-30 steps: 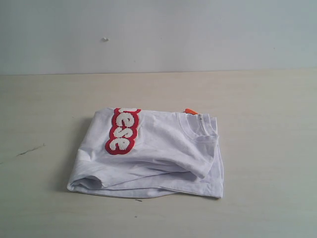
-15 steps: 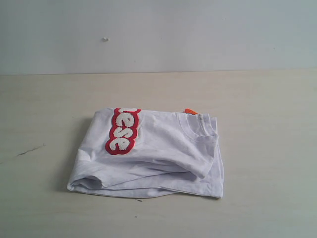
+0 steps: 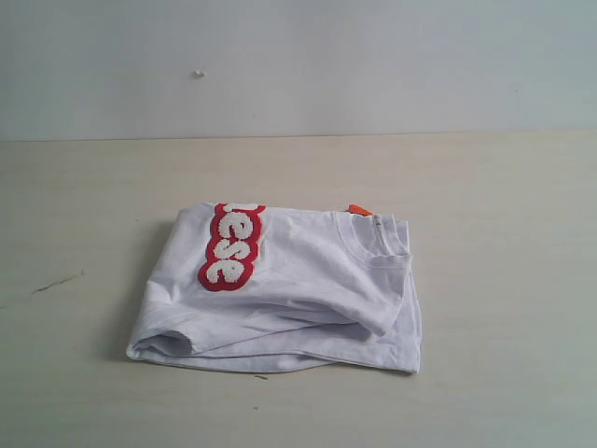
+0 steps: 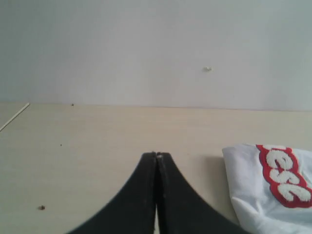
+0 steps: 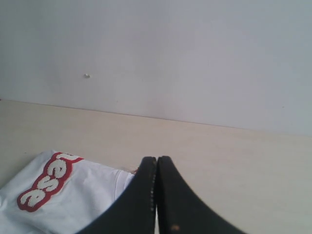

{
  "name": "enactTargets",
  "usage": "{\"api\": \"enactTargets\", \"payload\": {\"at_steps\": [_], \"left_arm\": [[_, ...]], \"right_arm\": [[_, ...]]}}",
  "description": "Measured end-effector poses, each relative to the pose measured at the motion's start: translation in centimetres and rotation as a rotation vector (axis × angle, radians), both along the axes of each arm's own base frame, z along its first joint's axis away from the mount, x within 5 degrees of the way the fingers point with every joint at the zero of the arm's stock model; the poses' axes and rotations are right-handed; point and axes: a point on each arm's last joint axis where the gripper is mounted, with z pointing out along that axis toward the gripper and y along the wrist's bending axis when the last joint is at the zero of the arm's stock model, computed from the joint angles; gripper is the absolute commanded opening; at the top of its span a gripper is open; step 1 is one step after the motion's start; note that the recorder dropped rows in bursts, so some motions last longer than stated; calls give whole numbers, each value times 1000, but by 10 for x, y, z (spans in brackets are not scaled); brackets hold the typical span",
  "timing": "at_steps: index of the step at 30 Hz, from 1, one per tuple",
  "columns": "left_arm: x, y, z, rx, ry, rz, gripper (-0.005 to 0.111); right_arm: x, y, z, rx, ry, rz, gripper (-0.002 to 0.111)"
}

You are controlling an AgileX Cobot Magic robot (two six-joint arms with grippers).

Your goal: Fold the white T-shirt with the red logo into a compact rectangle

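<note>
The white T-shirt [image 3: 289, 289] lies folded into a rough rectangle in the middle of the table. Its red logo [image 3: 230, 245] faces up at the left end, showing the letters "ese". The ribbed neck [image 3: 373, 245] and a small orange tag [image 3: 359, 210] sit at the right end. No arm shows in the exterior view. My left gripper [image 4: 157, 156] is shut and empty, off to the side of the T-shirt [image 4: 273, 195]. My right gripper [image 5: 156, 159] is shut too, hovering apart from the T-shirt [image 5: 63, 195], with the red logo [image 5: 46, 181] in sight.
The pale wooden table [image 3: 485, 187] runs back to a plain white wall [image 3: 298, 65]. A dark scratch [image 3: 56, 282] marks the table to the left of the shirt.
</note>
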Motion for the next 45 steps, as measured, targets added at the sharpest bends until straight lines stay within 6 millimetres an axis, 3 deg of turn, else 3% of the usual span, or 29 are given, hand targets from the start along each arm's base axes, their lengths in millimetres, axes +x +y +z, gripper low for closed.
{"api": "enactTargets", "payload": {"at_steps": [7, 16, 45], "left_arm": [[-1, 0, -29, 1, 43, 0, 0], [-3, 0, -39, 18, 127, 0, 0], [-4, 0, -41, 10, 153, 1, 0]], "right_arm": [[0, 0, 0, 0, 0, 0, 0], [0, 0, 0, 0, 0, 0, 0], [0, 0, 0, 0, 0, 0, 0]]}}
